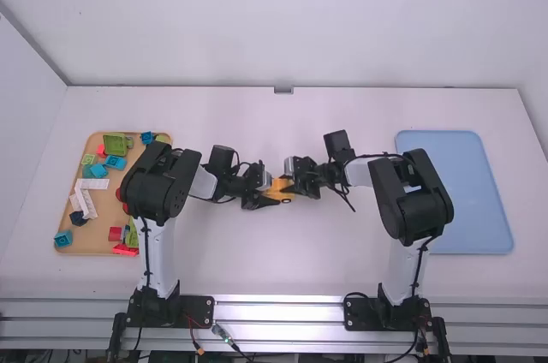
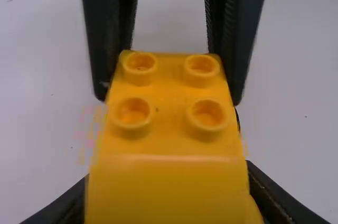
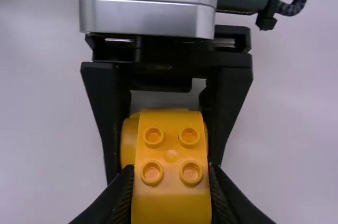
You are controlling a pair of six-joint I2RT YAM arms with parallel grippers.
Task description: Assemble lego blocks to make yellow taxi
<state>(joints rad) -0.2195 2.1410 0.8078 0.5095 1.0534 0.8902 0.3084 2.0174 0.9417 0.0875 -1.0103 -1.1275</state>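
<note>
Gripping the wider yellow piece and the yellow studded block (image 2: 169,145) on top of it from opposite sides, your left gripper (image 1: 271,193) and right gripper (image 1: 290,185) respectively meet near the middle of the white table (image 1: 342,273). Only the right one has its fingers closed on the studded block, whose round studs face up between them. To your left, a tan tray (image 1: 88,246) holds red, green, blue and white blocks, partly behind your left arm; a light-blue tray (image 1: 454,183) lies on your right.
</note>
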